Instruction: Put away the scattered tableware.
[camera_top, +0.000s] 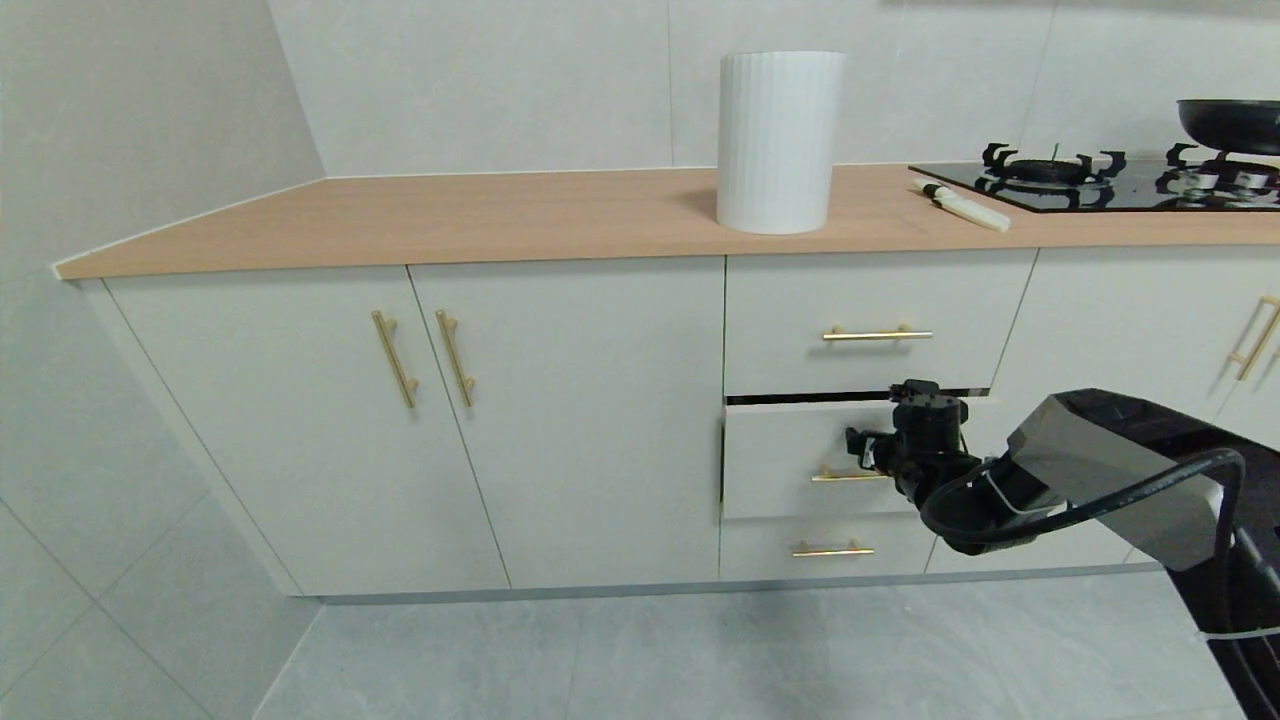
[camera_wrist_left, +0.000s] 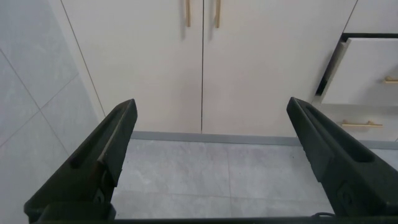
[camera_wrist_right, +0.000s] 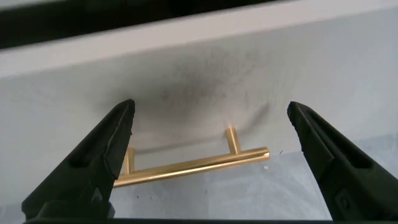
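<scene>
Cream knife (camera_top: 960, 204) lies on the wooden table (camera_top: 500, 215) between a white ribbed canister (camera_top: 778, 140) and the stove (camera_top: 1100, 182). Right gripper (camera_wrist_right: 209, 109), jaws wide, sits at the brass handle (camera_wrist_right: 193, 165) of the slightly open middle drawer (camera_top: 790, 440). Left gripper (camera_wrist_left: 211, 106), jaws wide, faces the cupboard doors (camera_wrist_left: 249, 62).

White ribbed canister (camera_top: 778, 140), cream knife (camera_top: 960, 205), gold handle (camera_wrist_right: 193, 167)
</scene>
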